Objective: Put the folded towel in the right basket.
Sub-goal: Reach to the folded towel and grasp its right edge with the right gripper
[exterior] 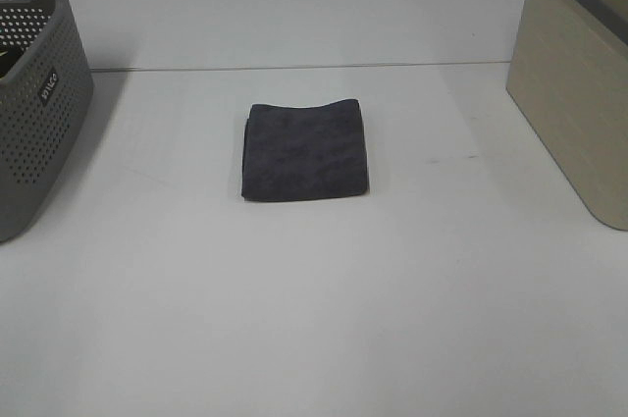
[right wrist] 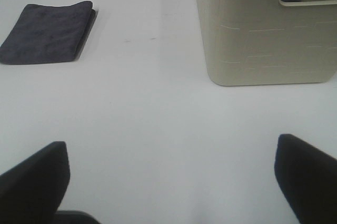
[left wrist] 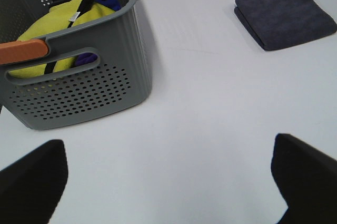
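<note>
Pre-grasp step — folded towel (exterior: 305,151) flat on desk (exterior: 314,329), untouched. Jaws spread, empty: left tool (left wrist: 168,192), right tool (right wrist: 168,190). Next — right tool descends on towel, lifts toward right basket (exterior: 574,93).

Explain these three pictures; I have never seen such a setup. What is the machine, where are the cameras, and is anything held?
This is a two-armed robot. The wide picture is from a camera mounted high above a white table; no arm shows in it. The other two come from cameras on each wrist: the dark shapes there are the fingers of the left end effector and the right end effector, both open and holding nothing. A folded dark towel lies flat in the middle. A grey perforated basket holding a yellow item stands on the left, a beige basket on the right.
</note>
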Controlling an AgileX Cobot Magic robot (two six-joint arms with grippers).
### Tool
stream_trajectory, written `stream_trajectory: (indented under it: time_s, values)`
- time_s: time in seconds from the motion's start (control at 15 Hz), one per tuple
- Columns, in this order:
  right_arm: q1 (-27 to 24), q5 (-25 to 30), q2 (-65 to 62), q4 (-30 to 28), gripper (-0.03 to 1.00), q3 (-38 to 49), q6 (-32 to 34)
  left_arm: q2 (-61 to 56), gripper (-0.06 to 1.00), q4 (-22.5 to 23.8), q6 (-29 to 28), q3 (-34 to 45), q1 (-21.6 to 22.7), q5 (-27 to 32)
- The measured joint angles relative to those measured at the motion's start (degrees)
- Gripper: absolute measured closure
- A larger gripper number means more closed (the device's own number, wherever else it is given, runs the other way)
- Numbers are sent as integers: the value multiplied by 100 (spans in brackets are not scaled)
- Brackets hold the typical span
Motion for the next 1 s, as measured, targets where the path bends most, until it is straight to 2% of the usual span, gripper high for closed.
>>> stream_trajectory:
  time_s: [0.47, 0.6, 0.73, 1.0]
  values:
    - [0, -92, 166, -46, -2, -46, 29, 0, -4, 0, 0, 0, 0, 0]
    - [0, -579, 756, -69, -2, -103, 29, 0, -4, 0, 0, 0, 0, 0]
    - [0, -1295, 1604, -29, -2, -115, 29, 0, -4, 0, 0, 0, 0, 0]
    - [0, -2406, 3375, 269, 0, -401, 0, 0, -4, 0, 0, 0, 0, 0]
